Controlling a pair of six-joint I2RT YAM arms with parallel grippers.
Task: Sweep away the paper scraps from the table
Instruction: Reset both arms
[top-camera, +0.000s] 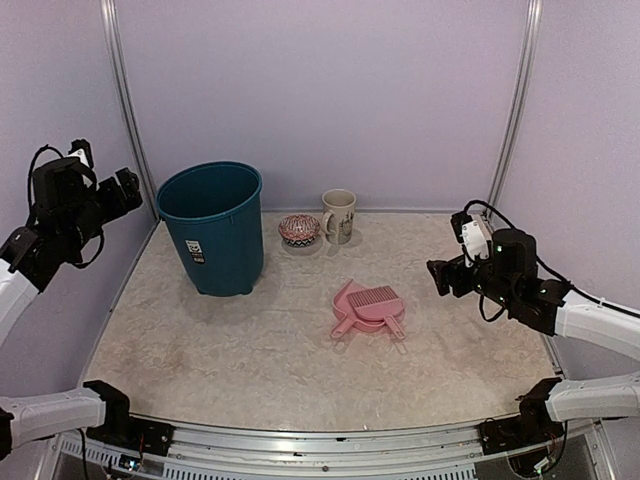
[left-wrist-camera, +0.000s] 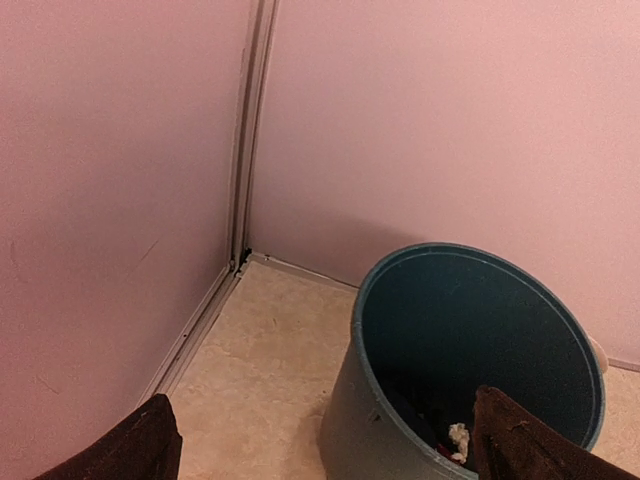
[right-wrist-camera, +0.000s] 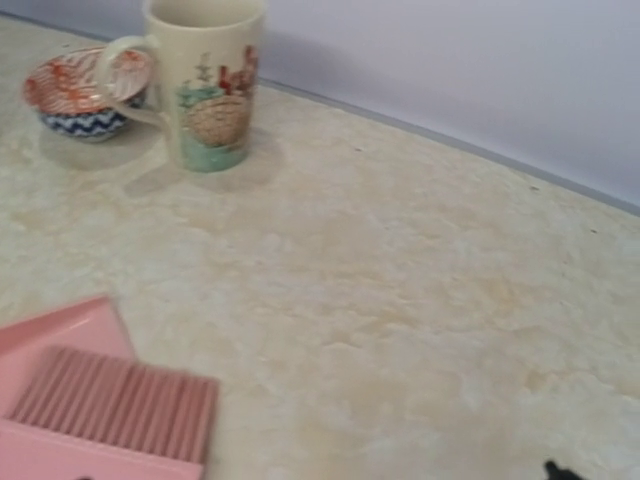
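Observation:
Paper scraps (left-wrist-camera: 458, 438), one pale and some dark and red, lie at the bottom of the teal bin (left-wrist-camera: 470, 350); I see none on the table (top-camera: 250, 350). My left gripper (top-camera: 128, 190) hangs high at the left, beside and above the bin (top-camera: 213, 228), open, both dark fingertips (left-wrist-camera: 140, 450) wide apart with nothing between them. My right gripper (top-camera: 437, 275) hovers to the right of the pink dustpan (top-camera: 352, 300) and the brush (top-camera: 378, 298) lying on it. It is open and empty; only one black fingertip (right-wrist-camera: 555, 470) shows in the right wrist view.
A cream mug (top-camera: 339, 215) and a patterned bowl (top-camera: 299, 230) stand at the back wall, just right of the bin. Metal rails run up the back corners (top-camera: 125, 120). The wall meets the table close behind the bin (left-wrist-camera: 245, 255).

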